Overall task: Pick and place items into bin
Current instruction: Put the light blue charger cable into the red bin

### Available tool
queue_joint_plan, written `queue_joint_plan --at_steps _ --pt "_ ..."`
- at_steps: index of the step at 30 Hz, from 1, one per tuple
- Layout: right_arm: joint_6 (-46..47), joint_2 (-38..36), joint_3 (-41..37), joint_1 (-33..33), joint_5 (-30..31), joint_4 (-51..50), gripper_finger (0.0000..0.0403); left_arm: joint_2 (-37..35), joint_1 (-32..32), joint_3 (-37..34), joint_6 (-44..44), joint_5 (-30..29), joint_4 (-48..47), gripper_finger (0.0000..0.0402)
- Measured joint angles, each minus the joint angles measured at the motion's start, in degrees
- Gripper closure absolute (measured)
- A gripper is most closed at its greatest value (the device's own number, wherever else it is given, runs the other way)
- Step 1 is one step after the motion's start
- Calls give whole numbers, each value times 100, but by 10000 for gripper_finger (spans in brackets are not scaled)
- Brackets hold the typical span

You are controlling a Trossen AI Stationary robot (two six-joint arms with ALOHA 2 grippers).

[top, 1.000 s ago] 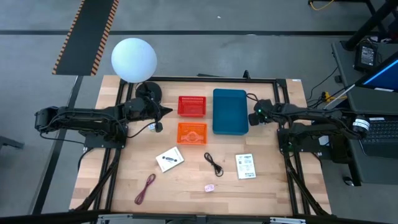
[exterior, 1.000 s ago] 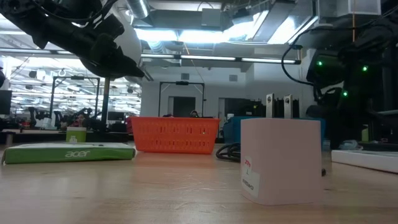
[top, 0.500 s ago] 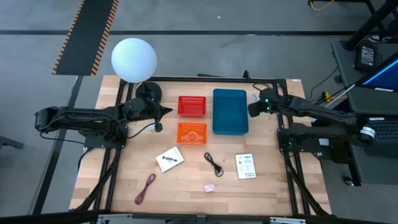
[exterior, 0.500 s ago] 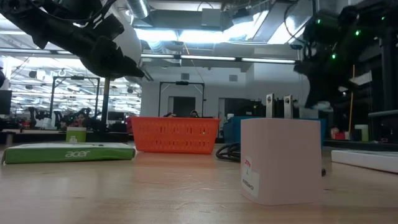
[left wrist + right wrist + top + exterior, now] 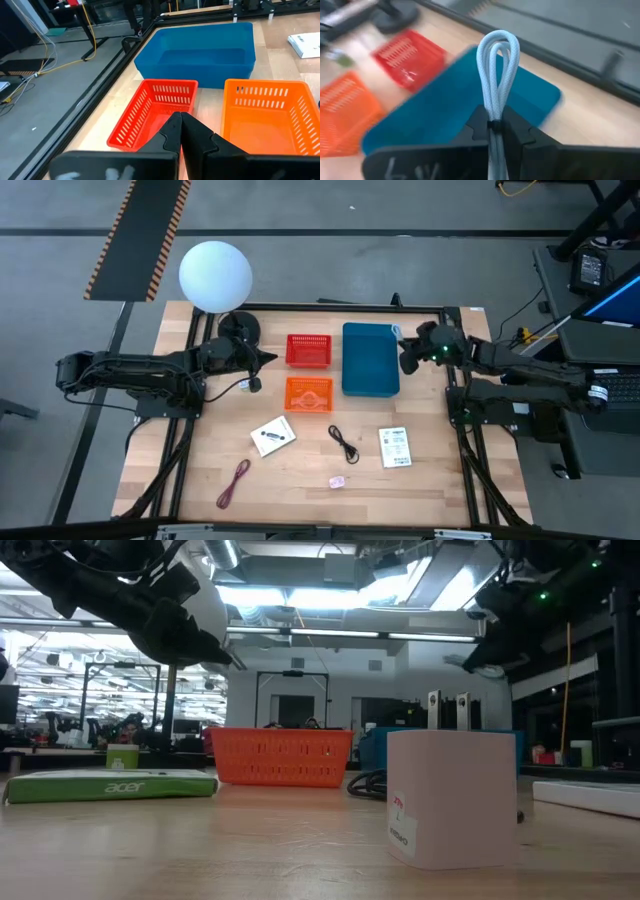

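Wooden worktop (image 5: 300,480) under the overhead camera, so 12 o'clock means its far edge. Most of the items were sitting loose toward 6: a white packet (image 5: 272,437) at about 7, a black cord (image 5: 345,444) just short of dead 6, a second white packet (image 5: 395,446) at 5, a dark-red cord (image 5: 233,483) lower at 7, and a tiny pink piece (image 5: 338,481) near the front edge. One item was off the wood, though: a looped pale-blue cord (image 5: 497,75), pinched in the right pincer (image 5: 494,131), which was clamped tight on it above the 3 o'clock rim of the blue bin (image 5: 370,360). That bin sat at about 1, with a red basket (image 5: 308,350) right beside it at 12 and an orange basket (image 5: 308,393) just in front of the red one. Left pincer (image 5: 180,131) hung just off the red basket's 9 o'clock side, fingers pressed together, holding nothing. White globe lamp (image 5: 215,276) stood at the 11 o'clock corner.
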Motion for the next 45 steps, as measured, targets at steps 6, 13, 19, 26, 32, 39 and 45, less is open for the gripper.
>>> queue_joint_plan --at_steps 6,13,19,26,32,39,45 --pt "-655 -256 -648 382 -549 1177 392 0 -1 0 -16 0 -10 398" --pt "-1574 -303 -1621 705 -1230 3541 389 0 0 0 -199 0 -18 398" --pt "-1596 -308 -2233 708 -1417 4470 392 0 -2 0 -199 57 1 398" --pt "-1420 -308 -2319 705 -1690 4901 392 2 0 0 -227 88 175 398" --pt "-1529 -289 -2321 705 -1819 5049 392 94 -2 0 -258 819 1047 398" --pt "-1555 60 -2321 705 -1819 5654 392 671 -2 4 -353 1319 1794 398" --pt "-1698 588 -2313 705 -1817 6211 392 1692 -2 4 -363 1329 3105 398"
